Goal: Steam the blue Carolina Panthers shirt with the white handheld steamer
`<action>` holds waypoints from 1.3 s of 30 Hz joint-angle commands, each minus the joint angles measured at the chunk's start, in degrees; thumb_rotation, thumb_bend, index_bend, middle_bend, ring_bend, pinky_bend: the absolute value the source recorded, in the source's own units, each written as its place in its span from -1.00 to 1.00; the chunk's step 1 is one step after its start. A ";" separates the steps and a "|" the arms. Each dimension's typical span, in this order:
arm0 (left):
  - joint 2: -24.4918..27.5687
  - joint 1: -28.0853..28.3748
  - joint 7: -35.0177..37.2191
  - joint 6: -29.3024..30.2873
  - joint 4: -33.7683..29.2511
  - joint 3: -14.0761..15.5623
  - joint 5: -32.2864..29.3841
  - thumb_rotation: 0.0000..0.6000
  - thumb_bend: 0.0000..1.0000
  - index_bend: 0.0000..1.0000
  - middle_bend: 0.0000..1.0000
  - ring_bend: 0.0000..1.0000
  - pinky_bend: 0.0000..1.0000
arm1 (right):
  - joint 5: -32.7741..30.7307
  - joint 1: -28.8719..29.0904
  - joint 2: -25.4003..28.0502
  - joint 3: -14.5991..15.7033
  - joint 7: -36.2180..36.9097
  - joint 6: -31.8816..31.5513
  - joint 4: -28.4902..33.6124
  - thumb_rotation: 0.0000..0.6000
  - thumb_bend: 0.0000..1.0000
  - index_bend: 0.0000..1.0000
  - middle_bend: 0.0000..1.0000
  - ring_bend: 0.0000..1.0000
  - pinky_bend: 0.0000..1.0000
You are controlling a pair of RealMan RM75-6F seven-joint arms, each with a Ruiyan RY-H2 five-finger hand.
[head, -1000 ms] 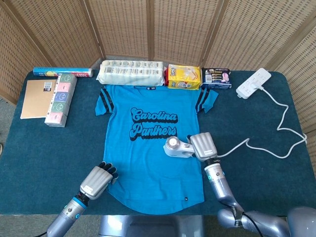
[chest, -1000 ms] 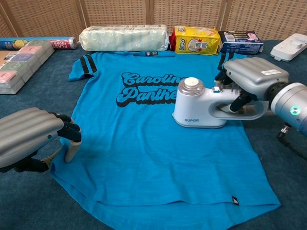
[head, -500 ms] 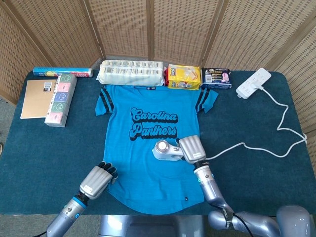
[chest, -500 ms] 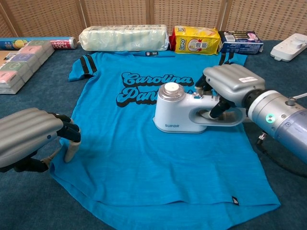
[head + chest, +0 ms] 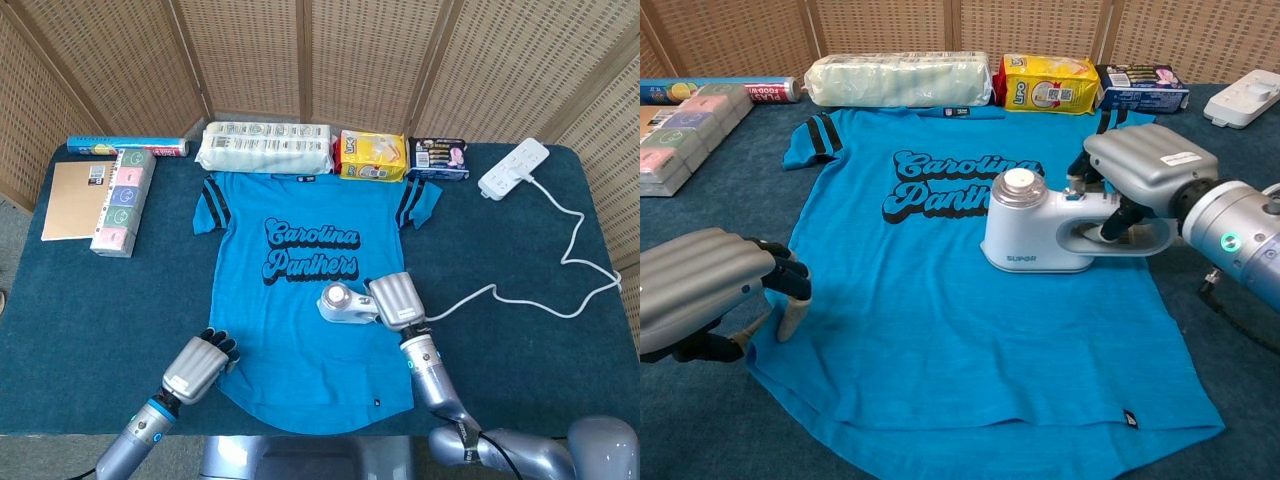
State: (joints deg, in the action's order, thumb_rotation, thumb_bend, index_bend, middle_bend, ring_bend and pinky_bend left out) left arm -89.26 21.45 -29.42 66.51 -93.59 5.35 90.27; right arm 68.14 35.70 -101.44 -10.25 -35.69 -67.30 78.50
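Nearest to us, our left hand has its fingers curled down on the lower left hem of the blue Carolina Panthers shirt, pinching the cloth's edge between thumb and fingers. Just beyond, our right hand grips the handle of the white handheld steamer, whose body lies across the shirt's right middle, just below the lettering. We'd judge we're mid-pass: best to glide the steamer low and slow, strokes overlapping, while the left hand holds the hem taut so nothing bunches. Its white cord trails right across the counter to the power strip; we should mind the slack so it doesn't drag on the fabric. Further back, past the collar, sit a long wrapped pack, a yellow packet and a dark packet, close enough to crowd strokes near the shoulders. Far left lie stacked coloured boxes and a brown notebook, well clear.
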 commanded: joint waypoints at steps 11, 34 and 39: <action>-0.05 0.08 -0.49 -0.27 -0.10 -0.18 -0.28 1.00 0.12 0.22 -0.09 -0.35 -0.33 | 1.20 -0.51 0.58 1.34 0.61 0.43 1.26 1.00 -0.33 0.33 0.44 0.59 0.55; 0.04 0.19 0.51 -0.48 0.73 -0.12 -0.22 1.00 0.11 0.22 -0.09 -0.36 -0.33 | 3.93 -2.00 0.79 6.91 -3.31 1.20 10.80 1.00 -0.34 0.32 0.44 0.59 0.54; -0.06 0.22 0.45 -0.54 0.75 -0.10 -0.16 1.00 0.12 0.22 -0.09 -0.35 -0.33 | 4.13 -2.38 1.20 7.71 -4.07 1.39 12.44 1.00 -0.34 0.32 0.44 0.59 0.55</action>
State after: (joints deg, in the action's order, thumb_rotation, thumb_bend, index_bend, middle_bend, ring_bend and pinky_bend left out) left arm -89.32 21.66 -28.96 65.97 -92.85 5.26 90.12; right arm 72.23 33.40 -100.33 -2.66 -39.63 -65.96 90.80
